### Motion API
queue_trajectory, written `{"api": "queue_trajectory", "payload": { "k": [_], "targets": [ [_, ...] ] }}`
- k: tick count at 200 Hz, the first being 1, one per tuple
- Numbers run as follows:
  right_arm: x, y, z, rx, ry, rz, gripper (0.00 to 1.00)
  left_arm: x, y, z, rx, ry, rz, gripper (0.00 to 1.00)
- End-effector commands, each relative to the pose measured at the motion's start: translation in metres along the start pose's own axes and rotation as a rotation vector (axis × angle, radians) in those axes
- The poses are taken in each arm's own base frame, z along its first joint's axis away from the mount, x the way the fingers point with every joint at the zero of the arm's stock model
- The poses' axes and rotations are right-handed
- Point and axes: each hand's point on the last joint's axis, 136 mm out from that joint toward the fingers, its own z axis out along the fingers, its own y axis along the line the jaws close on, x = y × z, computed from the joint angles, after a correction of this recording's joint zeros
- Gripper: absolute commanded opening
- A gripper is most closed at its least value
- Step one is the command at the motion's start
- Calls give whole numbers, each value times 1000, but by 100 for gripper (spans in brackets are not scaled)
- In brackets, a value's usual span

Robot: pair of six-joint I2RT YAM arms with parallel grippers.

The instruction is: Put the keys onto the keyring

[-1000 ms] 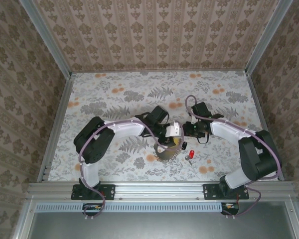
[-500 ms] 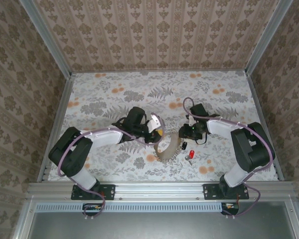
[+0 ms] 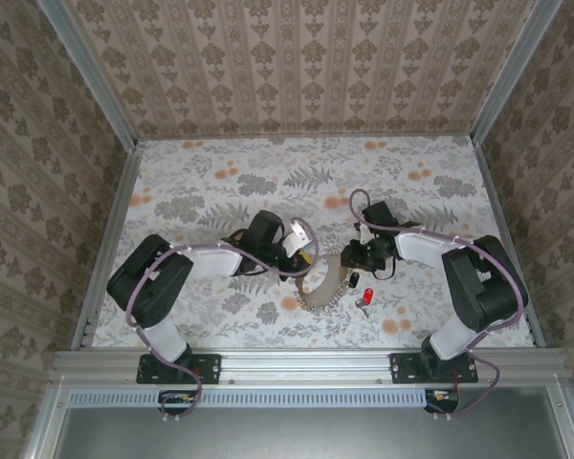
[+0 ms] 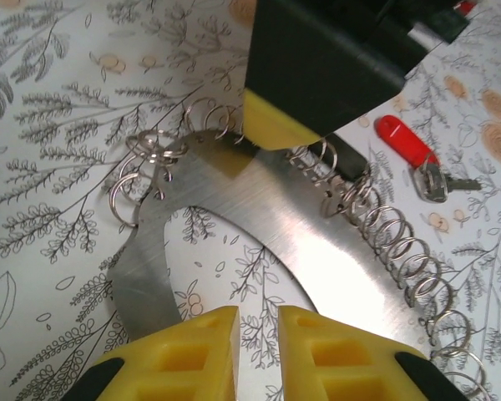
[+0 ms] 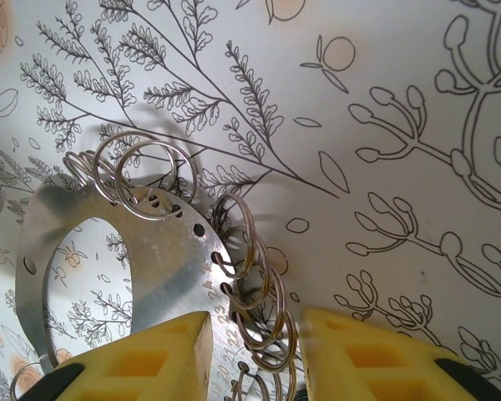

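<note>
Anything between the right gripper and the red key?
Yes: the black-headed key lies on the table between the right gripper and the red key, close beside the rings.

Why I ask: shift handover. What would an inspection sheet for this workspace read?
Surface: floral cloth, flat.
Job's things: curved metal plate rimmed with split rings; red key loose beside it; black key at the ringed rim, threading unclear.
Clutter: nothing seen.
Pincers: left pincer narrowly parted above plate; right pincer apart, straddling rings.
Cables: purple cables loop along both arms.
Surroundings: patterned walls, metal frame rail.
</note>
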Motion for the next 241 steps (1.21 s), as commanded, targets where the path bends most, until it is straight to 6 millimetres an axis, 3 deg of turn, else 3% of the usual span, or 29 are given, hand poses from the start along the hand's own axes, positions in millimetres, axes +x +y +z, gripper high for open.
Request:
{"api": "queue_trajectory", "payload": {
  "k": [1,90,154,206,241],
  "targets": [
    [15,4,1,-39,40,30,36,-1,5,7,-7,17,-33,18],
    [12,12,0,-92,7,44,30,25,11,25,-1,95,-87,13],
    [11,18,2,-136,-8,36,29,30,12,27,-3,101,-95,12],
    [3,20,1,-145,-40,24,14,14,12,19,-18,38,-63,12],
    [-5,31,-9,-195,-90,0,6,-9,17,-3,-63,-85,-40,19]
  ]
}}
